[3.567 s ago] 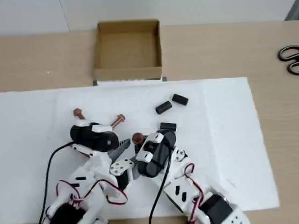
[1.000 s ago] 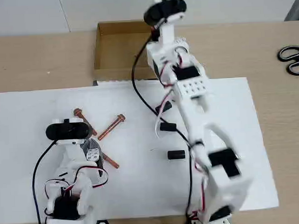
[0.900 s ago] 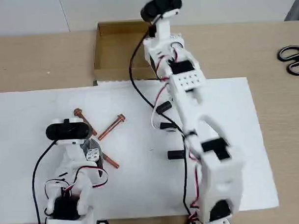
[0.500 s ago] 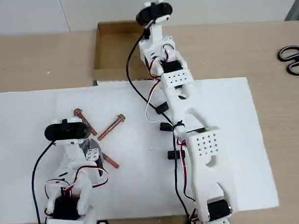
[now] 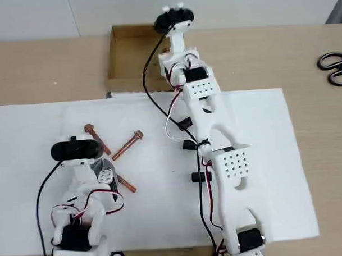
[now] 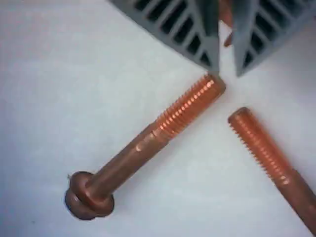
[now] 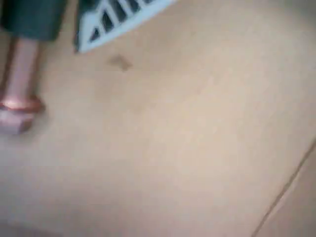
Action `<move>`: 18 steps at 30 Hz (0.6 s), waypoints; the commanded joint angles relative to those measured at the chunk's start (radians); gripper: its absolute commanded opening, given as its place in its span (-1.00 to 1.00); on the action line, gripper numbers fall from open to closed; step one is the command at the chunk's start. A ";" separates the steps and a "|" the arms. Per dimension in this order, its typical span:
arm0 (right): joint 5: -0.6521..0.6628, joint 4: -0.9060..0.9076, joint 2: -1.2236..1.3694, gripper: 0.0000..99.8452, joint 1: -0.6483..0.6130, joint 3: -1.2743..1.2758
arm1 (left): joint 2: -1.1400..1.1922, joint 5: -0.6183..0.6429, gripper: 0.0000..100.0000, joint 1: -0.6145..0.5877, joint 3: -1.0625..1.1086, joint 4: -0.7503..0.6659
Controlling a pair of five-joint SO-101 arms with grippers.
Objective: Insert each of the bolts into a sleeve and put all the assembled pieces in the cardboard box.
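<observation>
Though cut off at the edge, the sleeve (image 7: 29,19) sits clamped in right gripper (image 7: 59,34); left gripper (image 6: 224,54) closed

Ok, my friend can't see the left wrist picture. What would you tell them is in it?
A copper bolt lies on white paper, its threaded end right by the grey claw and its round head farthest away. A second bolt lies beside it, not touching, threaded end also toward the claw.
</observation>
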 commanded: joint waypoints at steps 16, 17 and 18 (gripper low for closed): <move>0.008 0.903 -0.206 -0.58 -0.005 -0.333 | -0.009 0.008 -0.99 -0.008 -0.002 -0.020; 0.009 0.944 -0.206 -0.58 -0.002 -0.341 | -0.009 0.008 -0.99 -0.008 -0.002 -0.020; 0.014 0.980 -0.206 -0.58 -0.002 -0.347 | -0.009 0.008 -0.99 -0.006 -0.002 -0.020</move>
